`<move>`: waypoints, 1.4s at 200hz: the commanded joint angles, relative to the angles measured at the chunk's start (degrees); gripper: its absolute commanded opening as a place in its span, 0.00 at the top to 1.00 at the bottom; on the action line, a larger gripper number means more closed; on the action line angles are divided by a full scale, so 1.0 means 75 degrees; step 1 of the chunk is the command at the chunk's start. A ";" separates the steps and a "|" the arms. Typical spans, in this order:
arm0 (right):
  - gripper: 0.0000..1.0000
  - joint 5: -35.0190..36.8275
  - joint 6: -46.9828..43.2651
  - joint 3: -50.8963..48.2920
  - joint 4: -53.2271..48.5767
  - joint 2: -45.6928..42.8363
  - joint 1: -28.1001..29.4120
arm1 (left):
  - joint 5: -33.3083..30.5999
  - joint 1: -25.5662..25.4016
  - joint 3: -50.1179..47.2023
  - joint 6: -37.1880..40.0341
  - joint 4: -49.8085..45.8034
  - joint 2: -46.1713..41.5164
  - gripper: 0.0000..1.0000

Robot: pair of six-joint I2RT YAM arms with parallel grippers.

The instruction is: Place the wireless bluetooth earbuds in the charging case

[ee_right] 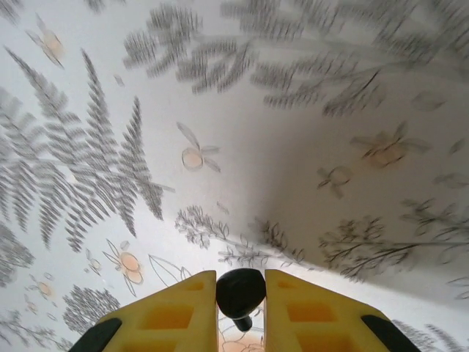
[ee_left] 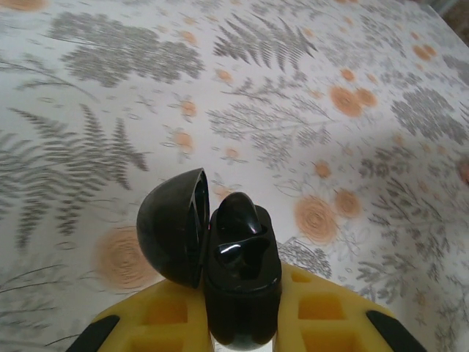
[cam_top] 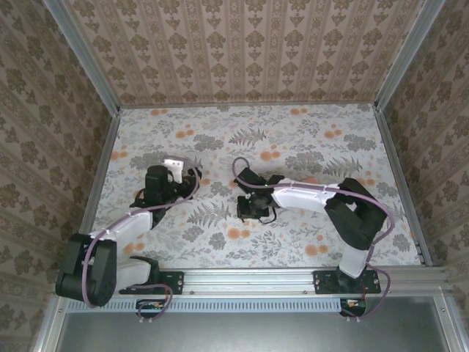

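On the left of the top view, the left gripper (cam_top: 164, 182) sits low over the floral tablecloth (cam_top: 293, 139), left of the table's centre. Its wrist camera shows the yellow fingers (ee_left: 157, 315) closed on both sides of the charging case (ee_left: 243, 293), which looks glossy black here rather than any lighter colour. The case is upright between the pads and raised off the cloth. Its domed lid (ee_left: 172, 229) is swung open to the left, still joined along the hinge. A rounded black bud (ee_left: 238, 214) sits in the open top of the case and sticks up above the rim; I cannot tell how deep it is seated.

Further right, near the middle of the table, the right gripper (cam_top: 253, 207) also hangs just over the cloth, well apart from the left one, with fern print between them. In its wrist view the two yellow fingers (ee_right: 179, 312) are nearly together and pinch a small black earbud (ee_right: 240, 292). The round head is caught between the pads and a short stem points down below them. The cloth behind it is blurred
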 commanded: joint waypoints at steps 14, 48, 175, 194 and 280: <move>0.82 0.0574 -0.0063 -0.0684 0.1545 -0.1089 -0.0372 | 0.0175 -0.0615 -0.0159 0.0527 0.1580 0.0416 0.90; 0.81 0.0669 -0.0237 -0.1406 0.2791 -0.2068 -0.0796 | 0.0258 -0.1047 -0.0174 0.0649 0.2764 0.0981 0.90; 0.79 0.0117 -0.1925 -0.1862 0.4629 -0.3625 -0.1050 | 0.1816 -0.2053 0.0309 0.1088 0.4926 0.2056 0.90; 0.79 -0.0098 -0.2345 -0.1766 0.4624 -0.3688 -0.1050 | 0.2130 -0.2088 0.0425 0.1169 0.4731 0.1977 0.90; 0.78 -0.0219 -0.2575 -0.1807 0.5036 -0.3757 -0.1038 | 0.2319 -0.2235 0.0648 0.1341 0.4162 0.1594 0.90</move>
